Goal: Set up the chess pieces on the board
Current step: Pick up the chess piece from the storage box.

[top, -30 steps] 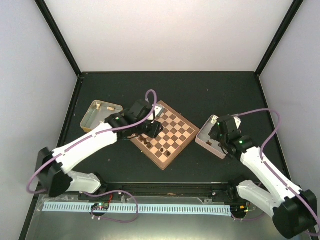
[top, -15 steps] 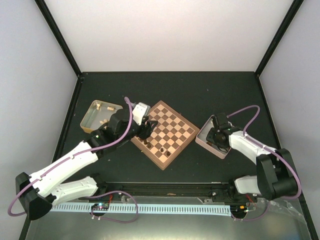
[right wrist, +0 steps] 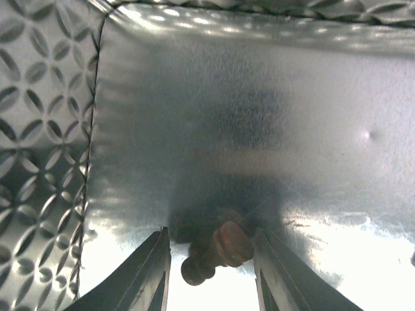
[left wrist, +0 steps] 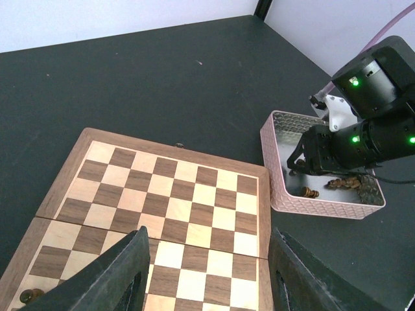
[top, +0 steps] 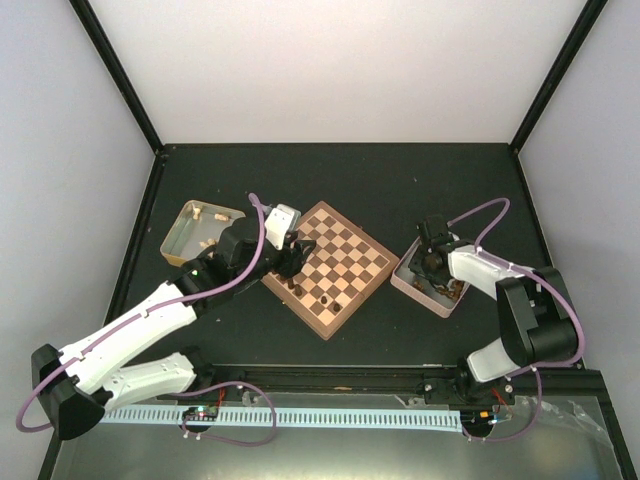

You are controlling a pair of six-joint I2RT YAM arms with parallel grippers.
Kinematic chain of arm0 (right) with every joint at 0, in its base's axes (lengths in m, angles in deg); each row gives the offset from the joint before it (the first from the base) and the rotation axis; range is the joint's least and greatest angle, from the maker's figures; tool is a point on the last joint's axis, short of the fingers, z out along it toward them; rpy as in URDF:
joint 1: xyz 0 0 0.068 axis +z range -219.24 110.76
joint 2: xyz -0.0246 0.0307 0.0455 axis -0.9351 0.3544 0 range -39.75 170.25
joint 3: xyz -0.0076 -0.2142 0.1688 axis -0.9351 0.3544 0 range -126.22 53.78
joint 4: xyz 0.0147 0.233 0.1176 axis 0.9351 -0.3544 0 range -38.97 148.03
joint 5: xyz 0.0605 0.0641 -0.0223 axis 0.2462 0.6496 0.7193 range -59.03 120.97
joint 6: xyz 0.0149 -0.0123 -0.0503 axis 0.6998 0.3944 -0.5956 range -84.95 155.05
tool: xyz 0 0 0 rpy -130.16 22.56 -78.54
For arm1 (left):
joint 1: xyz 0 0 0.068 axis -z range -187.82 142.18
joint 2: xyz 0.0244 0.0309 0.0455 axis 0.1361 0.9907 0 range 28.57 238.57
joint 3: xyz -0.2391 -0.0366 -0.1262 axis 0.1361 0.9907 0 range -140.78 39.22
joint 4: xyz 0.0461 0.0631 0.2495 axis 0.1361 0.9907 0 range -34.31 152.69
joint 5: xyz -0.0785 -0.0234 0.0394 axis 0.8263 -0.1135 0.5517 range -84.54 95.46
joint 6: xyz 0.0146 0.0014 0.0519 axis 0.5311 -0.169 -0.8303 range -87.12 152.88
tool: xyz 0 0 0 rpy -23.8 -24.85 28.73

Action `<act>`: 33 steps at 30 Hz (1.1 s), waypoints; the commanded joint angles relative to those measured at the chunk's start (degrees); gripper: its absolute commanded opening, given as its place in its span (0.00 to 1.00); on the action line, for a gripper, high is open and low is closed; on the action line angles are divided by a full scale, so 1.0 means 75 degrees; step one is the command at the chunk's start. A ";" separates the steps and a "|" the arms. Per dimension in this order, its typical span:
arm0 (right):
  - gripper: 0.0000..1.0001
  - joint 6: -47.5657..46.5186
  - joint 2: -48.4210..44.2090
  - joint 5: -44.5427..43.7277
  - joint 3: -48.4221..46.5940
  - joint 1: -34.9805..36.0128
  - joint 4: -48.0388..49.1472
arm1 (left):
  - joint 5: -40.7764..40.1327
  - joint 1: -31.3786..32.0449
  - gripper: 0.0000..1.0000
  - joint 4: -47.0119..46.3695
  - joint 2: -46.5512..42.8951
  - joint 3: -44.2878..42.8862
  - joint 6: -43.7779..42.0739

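Right hand, fingers apart, straddles a chess piece in the pink tray.

A gold metal tray sits on the black table towards the left, with a few pale beige chess pieces inside it. A pink tray with an embossed, shiny inside stands well apart on the right. A white perforated strip runs along the near edge
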 commanded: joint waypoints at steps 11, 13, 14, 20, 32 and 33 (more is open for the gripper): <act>0.17 -0.0592 0.0634 -0.0298 -0.0479 -0.0075 -0.0208 | -0.0053 -0.0024 0.52 -0.0205 0.0153 -0.0069 -0.0072; 0.14 -0.0569 0.0606 -0.0180 -0.0448 -0.0083 -0.0156 | -0.0054 -0.0018 0.52 -0.0211 0.0140 -0.0065 -0.0078; 0.13 -0.0534 0.0567 -0.0132 -0.0430 -0.0078 -0.0132 | -0.0055 -0.0022 0.52 -0.0208 0.0133 -0.0071 -0.0070; 0.11 -0.0095 -0.0129 -0.0046 -0.0106 -0.0077 0.0201 | 0.0074 -0.0022 0.53 -0.0224 0.0165 -0.0066 -0.0008; 0.11 0.2672 -0.3181 0.2969 0.0838 0.0073 0.1894 | 0.1295 -0.0011 0.57 -0.1291 0.0606 0.0096 0.0718; 0.11 0.3073 -0.3266 0.3301 0.0944 0.0171 0.2184 | 0.1397 -0.0002 0.58 -0.1477 0.0652 0.0138 0.0787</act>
